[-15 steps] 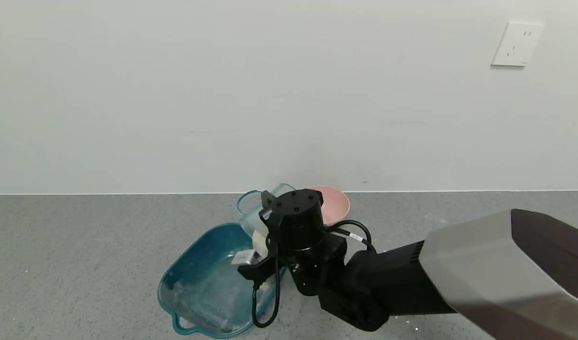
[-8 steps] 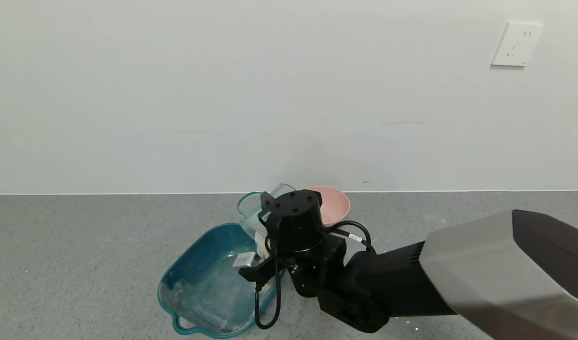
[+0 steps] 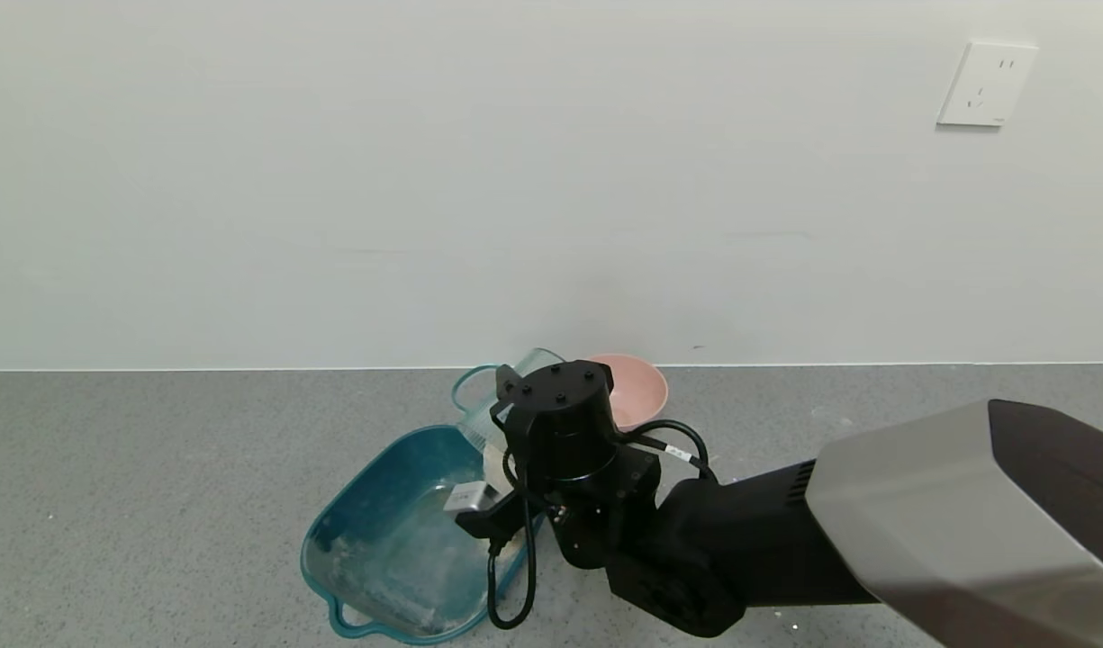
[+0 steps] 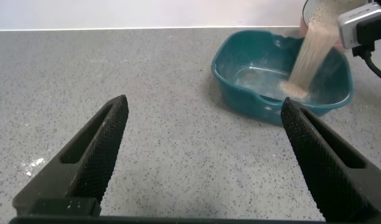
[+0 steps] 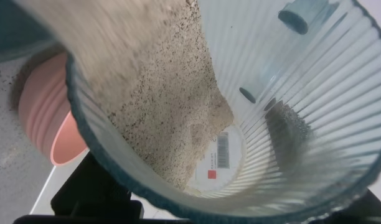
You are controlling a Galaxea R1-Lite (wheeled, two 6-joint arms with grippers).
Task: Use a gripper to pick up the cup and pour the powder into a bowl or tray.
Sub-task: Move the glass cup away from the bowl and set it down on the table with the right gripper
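My right gripper point(image 3: 501, 423) is shut on the ribbed pale blue-green cup point(image 3: 488, 409) and holds it tipped over the far right corner of the dark teal tray point(image 3: 371, 549). In the right wrist view the cup point(image 5: 315, 99) fills the picture, and beige powder point(image 5: 159, 87) slides along its lower wall toward the rim. In the left wrist view the powder point(image 4: 309, 56) falls in a stream from the cup into the tray point(image 4: 240, 93) and heaps on its floor. My left gripper point(image 4: 203, 155) is open and empty, well above the counter, left of the tray.
A round pink bowl point(image 3: 639, 389) stands right behind my right wrist, near the wall; it also shows in the right wrist view point(image 5: 41, 118). The tray's loop handle point(image 3: 465, 382) points away from the wall. Grey speckled counter point(image 3: 155, 468) surrounds the tray.
The right wrist has barely moved and the cup is still tipped over the tray. The tray and pink bowl have not moved.
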